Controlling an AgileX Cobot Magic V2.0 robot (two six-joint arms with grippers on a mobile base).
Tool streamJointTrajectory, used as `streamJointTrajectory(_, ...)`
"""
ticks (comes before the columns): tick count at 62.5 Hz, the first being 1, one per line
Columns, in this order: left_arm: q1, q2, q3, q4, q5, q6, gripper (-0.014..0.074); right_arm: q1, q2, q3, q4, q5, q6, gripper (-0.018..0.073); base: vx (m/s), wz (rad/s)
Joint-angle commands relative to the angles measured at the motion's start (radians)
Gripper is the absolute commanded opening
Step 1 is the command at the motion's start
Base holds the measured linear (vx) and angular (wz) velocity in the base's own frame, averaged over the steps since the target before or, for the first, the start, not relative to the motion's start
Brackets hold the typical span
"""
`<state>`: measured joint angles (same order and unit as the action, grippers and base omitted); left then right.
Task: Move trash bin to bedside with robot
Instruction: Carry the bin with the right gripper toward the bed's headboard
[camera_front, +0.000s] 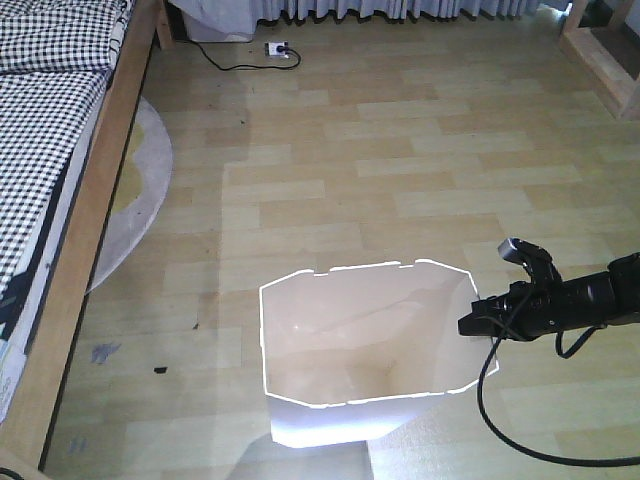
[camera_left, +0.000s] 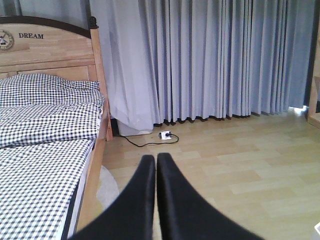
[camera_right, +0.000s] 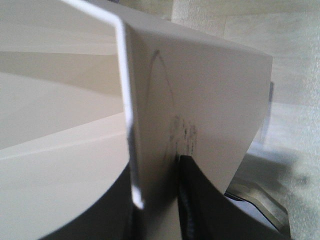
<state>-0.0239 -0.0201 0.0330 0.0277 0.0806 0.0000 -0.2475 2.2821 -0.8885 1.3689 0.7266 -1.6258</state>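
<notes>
Grip at nearest range: the right gripper (camera_right: 152, 192) had the wall of the trash bin (camera_right: 210, 95) pinched between its two black fingers (camera_right: 192, 180), one inside the rim and one outside, closed on the thin plastic. The right wrist view showed this pinch closest, along with a faint curved scuff and grey smudges on the outer wall. The front view gave the same hold from above: right gripper (camera_front: 472, 325) at the bin's right rim, right arm (camera_front: 575, 298) reaching in from the right edge, black cable (camera_front: 487, 395) looping down beside it.

Trash bin (camera_front: 360, 335): white, angular notched rim, cream inside, held up above the wooden floor (camera_front: 400, 180). It was low in the centre of the front view, well apart from the bed (camera_front: 75, 260) at the left.

Left gripper (camera_left: 156, 159): seen only in its own wrist view, fingers pressed together with nothing between them, pointing across the floor beside the bed.

Bed: light wooden frame, black-and-white checked bedding (camera_front: 40, 110). The left wrist view alone showed the headboard (camera_left: 45, 50), lettered DREAM. The front view showed a pale round rug (camera_front: 145, 170) against the frame and dark specks (camera_front: 158, 370) on the floor.

Farthest: a white power strip (camera_front: 278, 48) with a black cord lay at the foot of grey curtains (camera_left: 200, 60). Wooden furniture (camera_front: 600, 50) stood at upper right.
</notes>
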Motion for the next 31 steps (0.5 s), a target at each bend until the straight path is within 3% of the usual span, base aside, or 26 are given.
streamJointTrajectory(1,-0.003,-0.007,0.012,-0.010,-0.074,-0.014,-0.0006,0.000,-0.071,-0.012,0.067,0.246,0.002,-0.0002,0.27,0.00)
streamJointTrajectory(31,-0.003,-0.007,0.012,-0.010,-0.074,-0.014,-0.0006,0.000,-0.071,-0.012,0.067,0.246,0.002,-0.0002,0.26,0.04)
